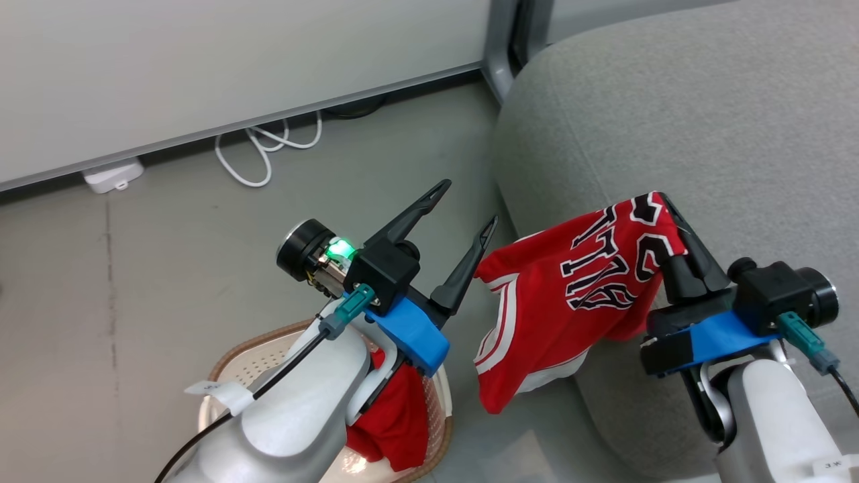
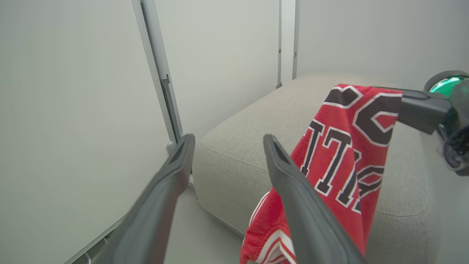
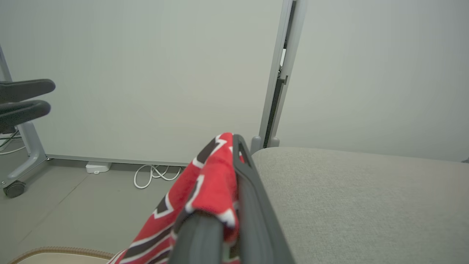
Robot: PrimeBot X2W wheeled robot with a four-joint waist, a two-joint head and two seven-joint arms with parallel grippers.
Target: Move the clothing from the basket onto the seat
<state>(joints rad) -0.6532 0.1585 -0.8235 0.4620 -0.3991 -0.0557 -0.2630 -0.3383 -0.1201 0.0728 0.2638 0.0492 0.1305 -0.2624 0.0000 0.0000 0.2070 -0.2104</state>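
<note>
**One garment halfway there, one not yet started**

Neither piece of clothing is on the seat [image 1: 704, 121] yet. The right gripper [image 1: 671, 221] is clamped tight on the top edge of the lettered jersey [image 1: 577, 288]. It holds the jersey up in the air at the sofa's near corner. The jersey hangs down in a long drape, with its striped hem dangling over the floor beside the upholstery. I cannot tell whether the cloth brushes the grey fabric. The jersey is clear of the basket [image 1: 248, 349], so the lift-out is done for this piece. By my reckoning, it has yet to be carried further over the cushion and let go.

The left gripper [image 1: 470, 201] stands empty with its two dark fingers spread wide, raised above the basket and just beside the jersey's hem. The plain red garment [image 1: 396, 416] is bunched inside the basket, partly hidden by the left forearm. That piece looks untouched, so roughly half the job is left, and more than half if the drop counts.
</note>
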